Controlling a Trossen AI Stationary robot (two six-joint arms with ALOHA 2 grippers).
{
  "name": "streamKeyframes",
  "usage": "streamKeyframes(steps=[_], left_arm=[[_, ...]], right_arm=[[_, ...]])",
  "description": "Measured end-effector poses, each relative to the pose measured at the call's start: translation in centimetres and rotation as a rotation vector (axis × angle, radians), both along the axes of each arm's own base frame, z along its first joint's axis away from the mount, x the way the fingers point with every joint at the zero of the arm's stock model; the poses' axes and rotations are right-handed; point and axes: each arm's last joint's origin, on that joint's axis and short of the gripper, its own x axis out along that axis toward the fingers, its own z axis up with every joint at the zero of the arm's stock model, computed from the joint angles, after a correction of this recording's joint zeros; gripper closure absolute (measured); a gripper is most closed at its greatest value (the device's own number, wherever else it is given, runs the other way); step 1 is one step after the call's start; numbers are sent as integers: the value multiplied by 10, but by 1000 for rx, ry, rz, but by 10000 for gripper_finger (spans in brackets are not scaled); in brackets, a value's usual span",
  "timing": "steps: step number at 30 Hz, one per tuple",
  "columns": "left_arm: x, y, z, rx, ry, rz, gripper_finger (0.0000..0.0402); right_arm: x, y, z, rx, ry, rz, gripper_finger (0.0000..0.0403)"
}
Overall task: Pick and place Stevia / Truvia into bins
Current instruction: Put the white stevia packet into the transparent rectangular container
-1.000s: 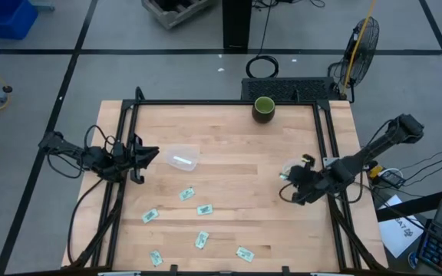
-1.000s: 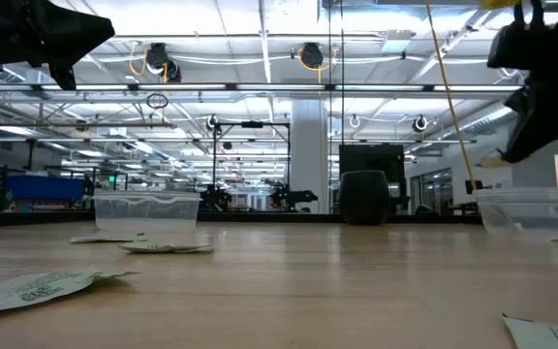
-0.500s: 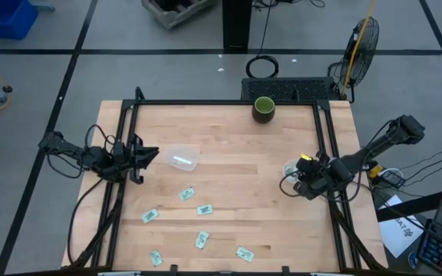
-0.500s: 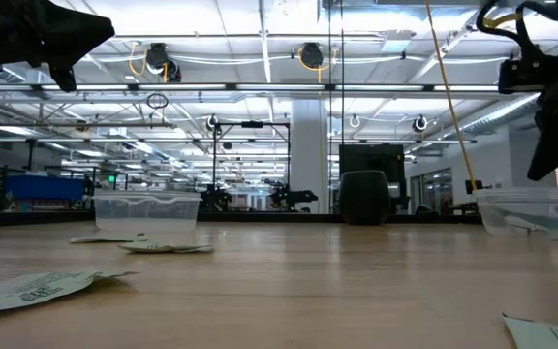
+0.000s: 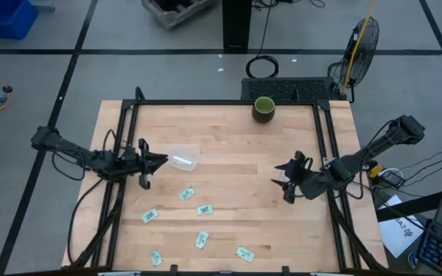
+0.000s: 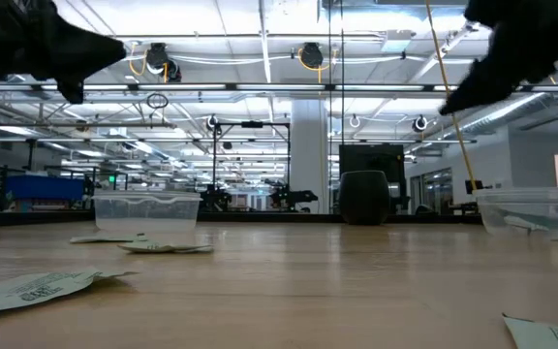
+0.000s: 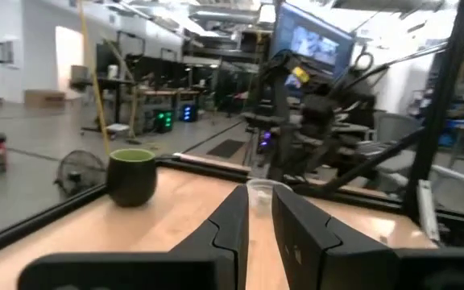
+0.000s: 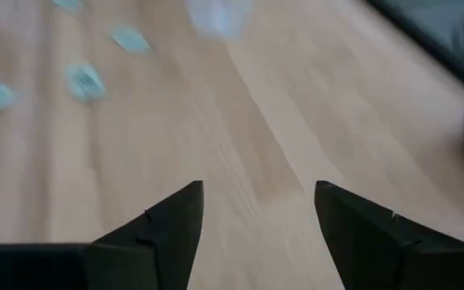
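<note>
Several pale green sachets lie flat on the wooden table, among them one at the middle point(image 5: 187, 194), one beside it point(image 5: 204, 208) and one near the front edge point(image 5: 244, 253). The squarish clear bin point(image 5: 181, 158) is empty. The round clear bin point(image 6: 531, 210) at the right holds a sachet point(image 6: 526, 223). My right gripper point(image 5: 284, 179) hangs open above that bin, with nothing between its fingers. My left gripper point(image 5: 156, 161) hovers just left of the squarish bin, its fingers point(image 7: 240, 229) almost together with nothing between them.
A dark green cup point(image 5: 264, 108) stands at the table's far edge. Black frame rails point(image 5: 324, 146) run along the left, right and far sides. Bare wood lies between the two bins.
My right gripper has opened, risen and moved a little toward the table's left edge. The sachet now lies in the round bin. My left gripper has moved a little to the right, toward the squarish bin.
</note>
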Motion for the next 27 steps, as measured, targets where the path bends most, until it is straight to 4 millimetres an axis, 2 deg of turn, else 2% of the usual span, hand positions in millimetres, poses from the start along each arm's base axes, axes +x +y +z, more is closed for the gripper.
streamKeyframes(steps=[4,6,11,17,20,24,27], left_arm=[[4,-2,16,34,-19,-3,339],[4,-3,17,23,-29,-39,339],[10,-5,9,15,38,-37,339],[22,-10,-7,-25,160,-50,332],[27,-12,-17,-78,223,-50,302],[34,-15,-31,-173,297,-35,241],[37,-20,-41,-260,361,-96,198]], right_arm=[[9,5,13,-45,-115,76,178],[11,6,17,-63,-153,97,183],[17,8,20,-148,-177,151,189],[31,4,17,-186,-189,128,188],[37,0,13,-201,-168,105,189],[45,-6,7,-225,-143,77,190],[49,-10,4,-234,-131,58,188]])
